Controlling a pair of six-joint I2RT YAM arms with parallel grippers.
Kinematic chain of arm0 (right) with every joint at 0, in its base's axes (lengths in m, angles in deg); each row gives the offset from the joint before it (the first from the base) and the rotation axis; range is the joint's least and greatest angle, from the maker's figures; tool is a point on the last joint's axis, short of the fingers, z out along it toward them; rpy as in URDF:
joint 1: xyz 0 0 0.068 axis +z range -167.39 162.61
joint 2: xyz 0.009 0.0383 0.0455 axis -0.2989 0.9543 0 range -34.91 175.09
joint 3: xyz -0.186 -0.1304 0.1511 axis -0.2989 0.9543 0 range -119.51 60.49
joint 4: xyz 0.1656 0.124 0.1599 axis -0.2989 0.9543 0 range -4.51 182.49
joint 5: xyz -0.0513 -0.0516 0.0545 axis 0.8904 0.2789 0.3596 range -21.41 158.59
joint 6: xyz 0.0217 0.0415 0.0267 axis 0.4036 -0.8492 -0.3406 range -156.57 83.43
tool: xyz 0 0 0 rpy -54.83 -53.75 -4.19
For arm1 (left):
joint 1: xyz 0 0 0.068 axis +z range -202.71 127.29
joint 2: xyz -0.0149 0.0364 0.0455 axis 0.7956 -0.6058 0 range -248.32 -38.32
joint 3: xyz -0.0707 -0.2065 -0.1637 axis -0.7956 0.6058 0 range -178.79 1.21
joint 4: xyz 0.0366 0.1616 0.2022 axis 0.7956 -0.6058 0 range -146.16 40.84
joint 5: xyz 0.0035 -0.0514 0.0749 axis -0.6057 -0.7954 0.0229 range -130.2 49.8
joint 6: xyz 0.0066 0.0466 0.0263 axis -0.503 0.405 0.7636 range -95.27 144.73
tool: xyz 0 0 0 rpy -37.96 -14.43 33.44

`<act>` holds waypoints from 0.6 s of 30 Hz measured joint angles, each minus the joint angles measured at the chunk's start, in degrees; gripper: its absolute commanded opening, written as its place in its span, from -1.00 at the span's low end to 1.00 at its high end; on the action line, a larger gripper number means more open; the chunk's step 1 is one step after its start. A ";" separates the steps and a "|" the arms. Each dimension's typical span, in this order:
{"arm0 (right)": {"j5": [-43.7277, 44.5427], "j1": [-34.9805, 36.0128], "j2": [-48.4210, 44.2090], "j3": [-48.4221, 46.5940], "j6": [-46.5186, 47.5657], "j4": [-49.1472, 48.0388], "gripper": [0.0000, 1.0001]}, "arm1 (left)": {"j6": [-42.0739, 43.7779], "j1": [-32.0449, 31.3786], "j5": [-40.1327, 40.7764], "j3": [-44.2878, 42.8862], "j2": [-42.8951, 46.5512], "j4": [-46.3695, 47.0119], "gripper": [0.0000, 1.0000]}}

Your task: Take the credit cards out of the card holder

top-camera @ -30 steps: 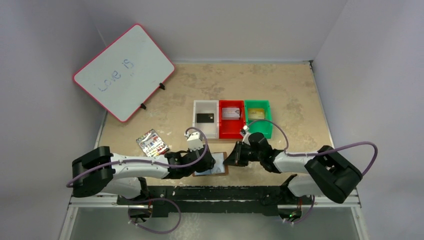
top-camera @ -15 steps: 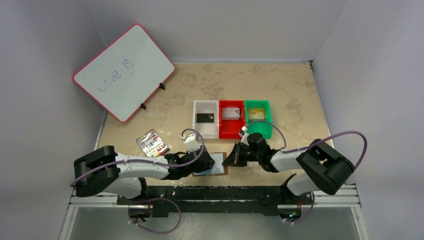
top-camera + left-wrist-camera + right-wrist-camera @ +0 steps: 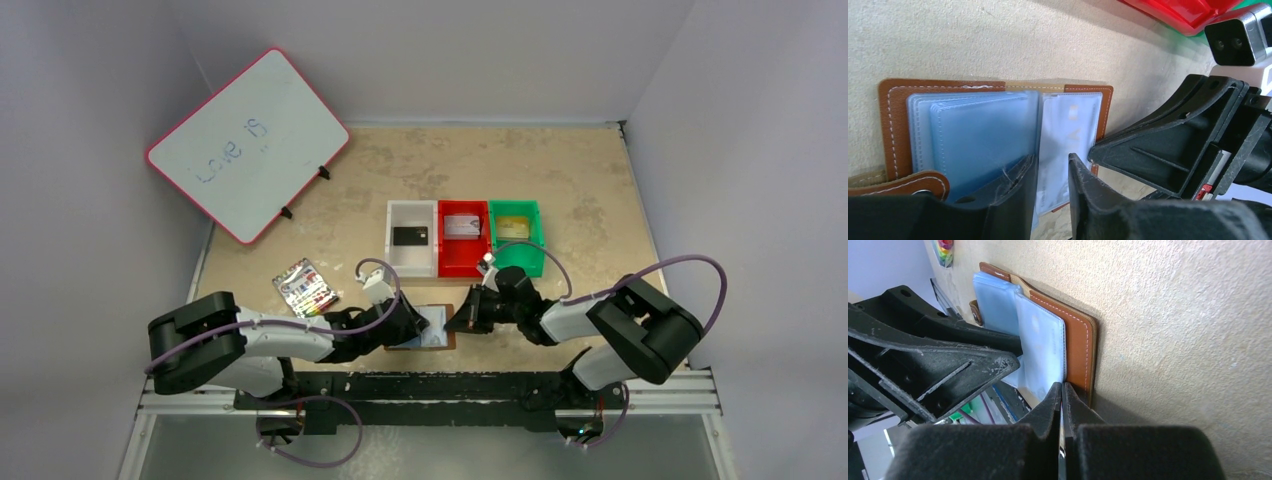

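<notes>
Card holder [image 3: 438,330] lies open flat at the near edge of the table [image 3: 600,200], right between both grippers. Left gripper [image 3: 1050,161] has its fingers apart, straddling the edge of a clear sleeve [image 3: 1065,125]. Right gripper [image 3: 1062,390] is pinched fully together, tips at the holder's brown edge. Can't tell if it's nipping anything.

Against a second ago, your right claw [image 3: 1062,386] now has its fingers pressed together at the edge of the card holder [image 3: 1080,347]; before, they stood slightly apart. Your right elbow [image 3: 640,335] sits further in toward the middle of the worktop [image 3: 600,200]. Your left claw [image 3: 1050,160] is a little narrower, with a gap remaining. Its wrist has turned a little.
</notes>
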 measured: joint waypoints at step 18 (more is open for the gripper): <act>-3.17 0.24 -10.03 -3.06 -1.55 1.03 -0.70 | 2.56 0.35 0.04 -4.15 0.33 -10.12 -1.00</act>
